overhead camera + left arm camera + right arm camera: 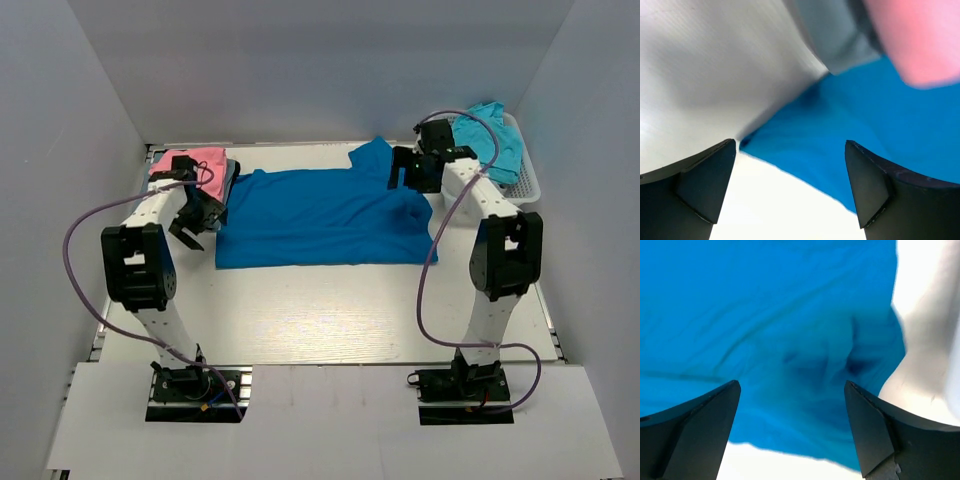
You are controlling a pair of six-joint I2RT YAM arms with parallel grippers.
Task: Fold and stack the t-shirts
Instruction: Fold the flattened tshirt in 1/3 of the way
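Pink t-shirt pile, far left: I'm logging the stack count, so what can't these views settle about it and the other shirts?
- Top view: the left arm covers the near edge of the pink t-shirt, so the layers beneath can't be counted.
- Left wrist view: the pink shirt and the grey cloth are blurred and cut off by the frame.
- Top view: the right arm hides part of the turquoise t-shirt.

The big t-shirt (320, 220) lay flat in the middle of the table (320, 320). A pile of folded shirts (190, 165) sat just left of it. A basket (528, 185) stood to its right, with another shirt (490, 140) in it.
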